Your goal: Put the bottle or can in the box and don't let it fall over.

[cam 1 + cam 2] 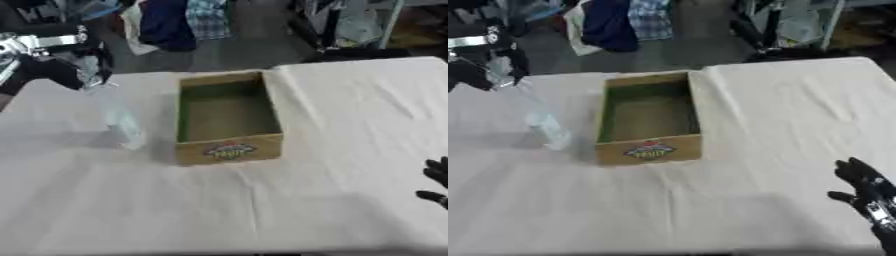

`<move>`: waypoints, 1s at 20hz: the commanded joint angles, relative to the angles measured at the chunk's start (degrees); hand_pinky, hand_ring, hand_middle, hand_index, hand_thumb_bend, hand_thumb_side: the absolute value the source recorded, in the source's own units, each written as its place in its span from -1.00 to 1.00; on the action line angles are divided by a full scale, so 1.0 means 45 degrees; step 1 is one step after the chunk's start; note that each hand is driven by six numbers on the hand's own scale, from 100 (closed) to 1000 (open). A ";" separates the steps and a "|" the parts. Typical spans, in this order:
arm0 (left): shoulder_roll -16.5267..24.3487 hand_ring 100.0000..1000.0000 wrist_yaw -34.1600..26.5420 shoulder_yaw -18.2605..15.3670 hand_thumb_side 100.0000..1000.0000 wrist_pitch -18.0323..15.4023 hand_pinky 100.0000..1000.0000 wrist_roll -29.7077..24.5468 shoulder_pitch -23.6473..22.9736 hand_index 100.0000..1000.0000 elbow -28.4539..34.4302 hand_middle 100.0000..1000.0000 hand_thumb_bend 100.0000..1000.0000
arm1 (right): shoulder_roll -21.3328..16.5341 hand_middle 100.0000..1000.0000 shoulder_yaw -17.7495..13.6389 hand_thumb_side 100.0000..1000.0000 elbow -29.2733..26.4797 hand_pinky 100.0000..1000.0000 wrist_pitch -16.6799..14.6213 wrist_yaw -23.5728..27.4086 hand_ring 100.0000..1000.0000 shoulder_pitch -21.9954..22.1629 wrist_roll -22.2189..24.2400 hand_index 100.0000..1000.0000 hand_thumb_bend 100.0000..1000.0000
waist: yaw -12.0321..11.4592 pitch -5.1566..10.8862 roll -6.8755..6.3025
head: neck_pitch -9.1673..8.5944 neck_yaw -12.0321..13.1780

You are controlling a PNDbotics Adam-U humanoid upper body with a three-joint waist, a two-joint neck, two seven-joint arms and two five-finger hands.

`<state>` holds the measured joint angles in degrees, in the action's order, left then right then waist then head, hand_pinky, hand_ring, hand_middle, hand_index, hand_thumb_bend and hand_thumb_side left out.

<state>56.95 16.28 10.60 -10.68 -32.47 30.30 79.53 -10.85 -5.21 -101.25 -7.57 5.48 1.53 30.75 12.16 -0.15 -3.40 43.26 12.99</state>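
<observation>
A clear plastic bottle [121, 119] leans to the left of the box, its neck up near my left hand and its base low by the white tablecloth. My left hand [77, 67] comes in from the upper left with fingers curled round the bottle's top. The open cardboard box [229, 148] stands in the middle of the table, empty, with a coloured logo on its near wall. The bottle is outside the box, close to its left wall. I cannot tell whether its base touches the cloth. My right hand [866, 186] rests at the lower right, fingers up and relaxed.
A white cloth [332, 165] covers the table, with wide bare areas in front of and right of the box. Beyond the far edge are hanging clothes [175, 22] and dark equipment [350, 52].
</observation>
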 commanded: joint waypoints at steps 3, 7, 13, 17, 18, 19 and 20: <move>0.0384 -0.13 -0.0036 -0.0162 -0.47 0.0014 0.15 0.0254 0.0250 0.28 0.0165 -0.20 -1.00 | -0.0113 0.88 0.0024 0.34 -0.0102 0.59 -0.0018 -0.0055 1.00 -0.0143 0.0028 1.00 -1.00 | 0.0010 0.0038 0.0013 | 0.0014 -0.0027; 0.0383 -0.11 -0.0042 -0.0157 -0.43 0.0037 0.18 0.0303 0.0257 0.31 0.0186 -0.18 -1.00 | -0.0112 0.88 0.0024 0.34 -0.0100 0.59 -0.0016 -0.0057 1.00 -0.0148 0.0032 1.00 -1.00 | 0.0019 0.0038 0.0013 | 0.0006 -0.0039; 0.0441 0.35 -0.0285 -0.0222 0.36 0.0055 0.54 0.0154 0.0221 0.68 0.0274 0.30 -0.80 | -0.0111 0.88 0.0019 0.34 -0.0098 0.59 -0.0017 -0.0059 1.00 -0.0154 0.0038 1.00 -1.00 | 0.0025 0.0041 0.0007 | -0.0004 -0.0055; 0.0505 0.45 -0.0347 -0.0264 0.55 0.0114 0.59 -0.0061 0.0159 0.76 0.0306 0.43 -0.60 | -0.0117 0.88 0.0005 0.34 -0.0101 0.59 -0.0025 -0.0061 1.00 -0.0154 0.0032 1.00 -1.00 | 0.0023 0.0042 0.0005 | -0.0018 -0.0076; 0.0514 0.46 -0.0340 -0.0268 0.57 0.0137 0.60 -0.0139 0.0149 0.77 0.0306 0.44 -0.57 | -0.0117 0.88 0.0001 0.34 -0.0101 0.59 -0.0027 -0.0064 1.00 -0.0153 0.0029 1.00 -1.00 | 0.0021 0.0040 0.0005 | -0.0025 -0.0079; 0.0521 0.46 -0.0322 -0.0270 0.57 0.0160 0.60 -0.0221 0.0134 0.78 0.0306 0.45 -0.56 | -0.0117 0.88 -0.0001 0.34 -0.0103 0.59 -0.0030 -0.0065 1.00 -0.0154 0.0028 1.00 -1.00 | 0.0023 0.0037 0.0007 | -0.0031 -0.0078; 0.0525 0.48 -0.0307 -0.0272 0.60 0.0183 0.61 -0.0310 0.0117 0.79 0.0305 0.47 -0.54 | -0.0116 0.88 -0.0004 0.34 -0.0105 0.59 -0.0033 -0.0066 1.00 -0.0154 0.0026 1.00 -1.00 | 0.0022 0.0033 0.0009 | -0.0033 -0.0081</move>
<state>56.96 15.02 10.39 -9.95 -33.37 30.24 80.22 -10.85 -5.21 -100.96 -7.56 5.48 1.52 30.76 12.26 -0.15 -3.42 43.26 12.78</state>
